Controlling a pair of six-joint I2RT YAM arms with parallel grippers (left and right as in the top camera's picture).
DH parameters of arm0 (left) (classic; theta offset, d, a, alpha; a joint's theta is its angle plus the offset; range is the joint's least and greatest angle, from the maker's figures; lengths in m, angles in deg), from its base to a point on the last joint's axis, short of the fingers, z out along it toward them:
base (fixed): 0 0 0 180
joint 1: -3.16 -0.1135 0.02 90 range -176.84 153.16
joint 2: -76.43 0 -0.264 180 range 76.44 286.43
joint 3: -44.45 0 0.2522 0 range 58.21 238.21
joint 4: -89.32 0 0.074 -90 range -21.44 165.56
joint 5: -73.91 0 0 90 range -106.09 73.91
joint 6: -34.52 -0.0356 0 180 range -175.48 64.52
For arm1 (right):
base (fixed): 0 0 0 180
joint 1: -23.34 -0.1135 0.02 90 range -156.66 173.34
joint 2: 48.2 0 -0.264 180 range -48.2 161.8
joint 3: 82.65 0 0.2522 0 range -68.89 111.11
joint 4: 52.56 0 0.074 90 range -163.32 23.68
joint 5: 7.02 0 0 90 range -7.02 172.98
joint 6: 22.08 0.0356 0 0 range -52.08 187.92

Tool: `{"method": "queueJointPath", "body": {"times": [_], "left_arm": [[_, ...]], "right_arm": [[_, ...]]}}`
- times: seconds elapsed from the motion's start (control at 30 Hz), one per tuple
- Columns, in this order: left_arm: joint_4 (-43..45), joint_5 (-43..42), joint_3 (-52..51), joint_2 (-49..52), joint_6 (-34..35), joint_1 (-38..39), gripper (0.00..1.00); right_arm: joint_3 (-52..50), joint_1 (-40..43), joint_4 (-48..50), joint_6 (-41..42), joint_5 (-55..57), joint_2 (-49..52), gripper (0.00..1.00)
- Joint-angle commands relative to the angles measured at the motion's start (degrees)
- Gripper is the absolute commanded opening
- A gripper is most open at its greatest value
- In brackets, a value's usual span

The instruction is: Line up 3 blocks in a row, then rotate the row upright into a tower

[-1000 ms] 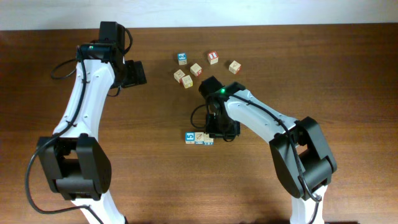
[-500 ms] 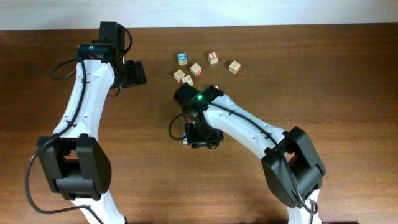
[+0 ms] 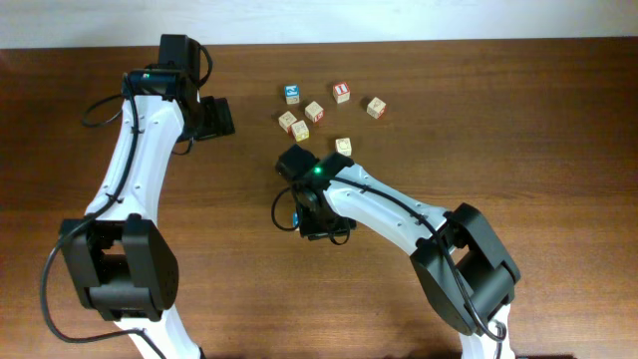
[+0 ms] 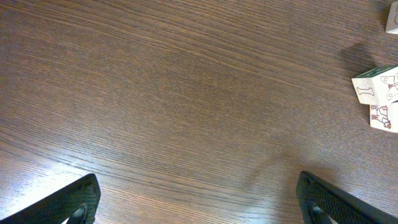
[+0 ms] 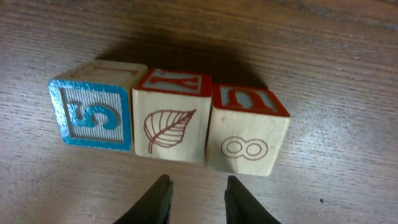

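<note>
The three blocks lie side by side in the right wrist view: a blue-framed cube with a 5 (image 5: 93,115), a tan cube with a leaf drawing (image 5: 171,124), and a tan cube with a figure 8 (image 5: 245,140). My right gripper (image 5: 198,198) hovers just in front of them, below the seam between the leaf and 8 cubes, jaws narrowly open with nothing between them. From overhead, the right gripper (image 3: 315,217) covers the row; only a blue sliver (image 3: 298,218) shows. My left gripper (image 3: 217,118) stands wide open over bare wood, far left of the blocks.
Several loose cubes lie at the back: a blue one (image 3: 291,94), a red one (image 3: 341,92), tan ones (image 3: 376,107) (image 3: 314,111) (image 3: 294,125), and one nearer (image 3: 343,146). Two tan cubes (image 4: 379,87) show at the left wrist view's right edge.
My right arm has swung left and now sits over the row of blocks, hiding them from overhead and uncovering a tan cube behind it. The left arm has not moved.
</note>
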Motion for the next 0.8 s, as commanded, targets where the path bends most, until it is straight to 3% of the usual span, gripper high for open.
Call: {"method": "queueJointPath", "body": {"times": [0.0, 0.37, 0.47, 0.6, 0.67, 0.77], "left_arm": [[-0.04, 0.61, 0.61, 0.44, 0.74, 0.02, 0.99], [-0.02, 0.61, 0.61, 0.44, 0.74, 0.02, 0.99], [-0.04, 0.61, 0.61, 0.44, 0.74, 0.02, 0.99], [-0.02, 0.61, 0.61, 0.44, 0.74, 0.02, 0.99], [-0.04, 0.61, 0.61, 0.44, 0.74, 0.02, 0.99], [-0.57, -3.13, 0.61, 0.44, 0.74, 0.07, 0.99]], "right_arm": [[-0.74, -0.24, 0.24, 0.09, 1.29, -0.42, 0.29], [-0.35, -0.22, 1.14, -1.64, -0.09, -0.59, 0.29], [6.45, 0.17, -5.44, -3.91, -0.90, -3.85, 0.29], [21.40, 7.43, -13.53, -8.35, 0.22, -9.49, 0.30], [23.30, 12.59, -13.14, -8.55, 0.17, -9.57, 0.27], [23.28, 19.37, -14.95, -16.20, -8.13, -9.57, 0.26]]}}
